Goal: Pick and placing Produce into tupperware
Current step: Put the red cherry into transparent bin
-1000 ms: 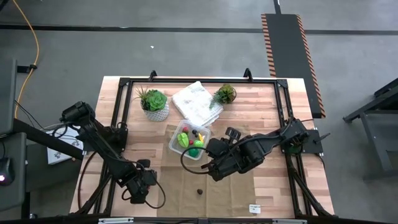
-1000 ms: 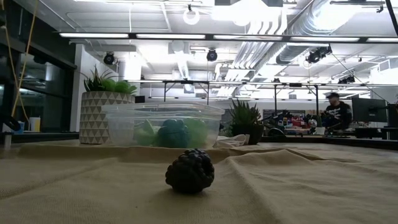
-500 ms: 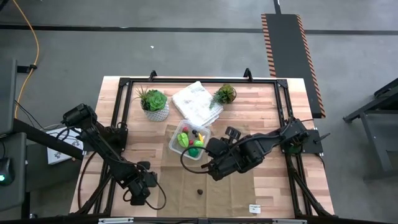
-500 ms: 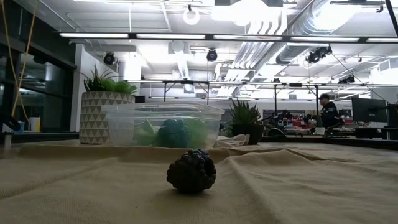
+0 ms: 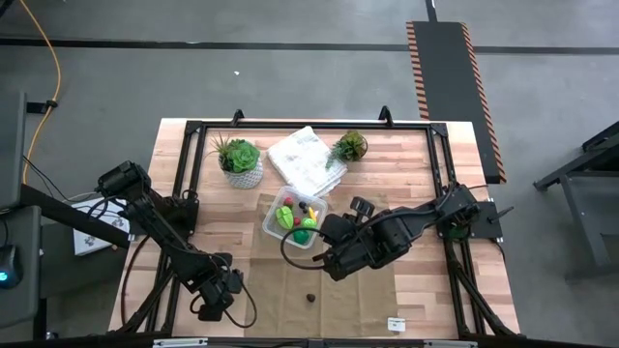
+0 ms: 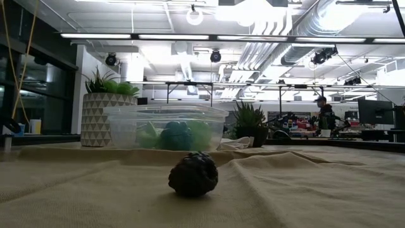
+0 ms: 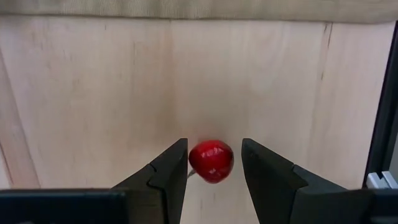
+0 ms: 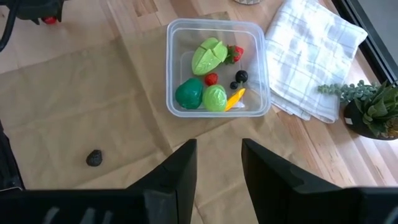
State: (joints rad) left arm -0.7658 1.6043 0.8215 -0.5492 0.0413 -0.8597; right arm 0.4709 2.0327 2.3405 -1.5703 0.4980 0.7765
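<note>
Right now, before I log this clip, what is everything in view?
tupperware: one, clear, mid-table
produce in the tupperware: several; green, red, dark, yellow-orange
dark brown piece: one, on the tan cloth
red cherry: one, between the left jaws
potted plants: two, green, far side of the table
white cloth: one, between the plants
person: one, in the room behind
left gripper: jaws open, over bare wood
right gripper: jaws open, empty, near the tupperware
</note>
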